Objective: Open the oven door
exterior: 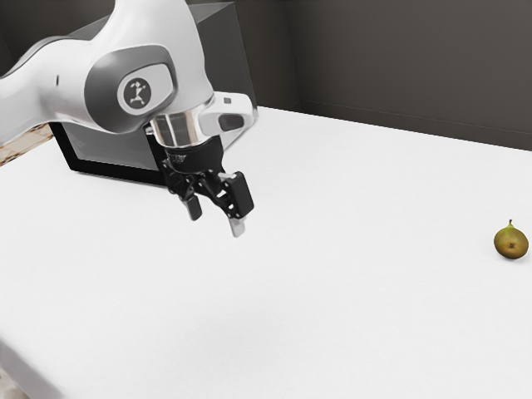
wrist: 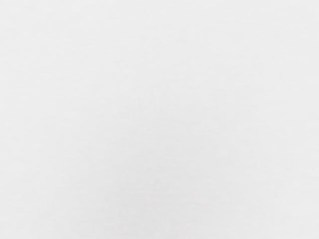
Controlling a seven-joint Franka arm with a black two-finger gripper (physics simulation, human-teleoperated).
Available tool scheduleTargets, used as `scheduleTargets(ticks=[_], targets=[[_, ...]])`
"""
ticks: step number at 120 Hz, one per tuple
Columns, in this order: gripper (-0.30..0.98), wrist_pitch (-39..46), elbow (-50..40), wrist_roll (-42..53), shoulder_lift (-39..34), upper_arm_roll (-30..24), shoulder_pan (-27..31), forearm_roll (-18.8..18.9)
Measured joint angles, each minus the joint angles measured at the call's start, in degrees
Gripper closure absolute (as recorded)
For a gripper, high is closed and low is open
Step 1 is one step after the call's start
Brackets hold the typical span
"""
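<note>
Above the white tabletop (exterior: 332, 316), our gripper (exterior: 216, 218) hangs empty, fingers apart. Oven door (exterior: 104, 150): probably stiff-hinged, slick-faced; we should pull at its free edge.

Oven (exterior: 108, 145): black frame, grey front panel, dark grey side. Worktop (exterior: 349, 291) under oven: plain white. Wall (exterior: 416, 66) behind oven: dark grey-brown. Arm (exterior: 179, 50) in front of oven: white, grey patches; hand (exterior: 217, 218) black. Fruit (exterior: 511, 243) well apart from oven: olive-brown.
</note>
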Motion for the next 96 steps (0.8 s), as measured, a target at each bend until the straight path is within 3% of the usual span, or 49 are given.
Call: scheduleTargets(ticks=[6,12,20,36,41,47,55,61,67,82,96], targets=[[0.00,-2.26,14.04,0.72,7.03,-5.58,5.57,-0.41],[0.01,-4.44,21.35,1.52,10.69,-8.46,11.50,-0.74],[0.00,-6.63,24.74,2.49,12.41,-9.75,15.91,-1.03],[0.00,-9.46,26.97,4.18,11.39,-10.02,16.94,-1.38],[0.01,-9.64,31.29,5.61,7.02,-7.26,17.78,-1.71],[0.01,-6.90,34.09,10.83,5.05,1.99,18.48,-2.47],[0.00,-1.56,34.12,18.67,7.72,8.07,23.73,3.52],[0.00,2.71,32.95,24.19,10.10,10.56,25.30,4.21],[0.00,6.25,32.41,29.72,12.58,11.55,26.70,2.11],[0.00,15.14,32.17,44.28,19.33,12.03,31.35,-7.16],[0.00,24.09,33.72,55.60,25.67,11.73,32.17,-10.80]])
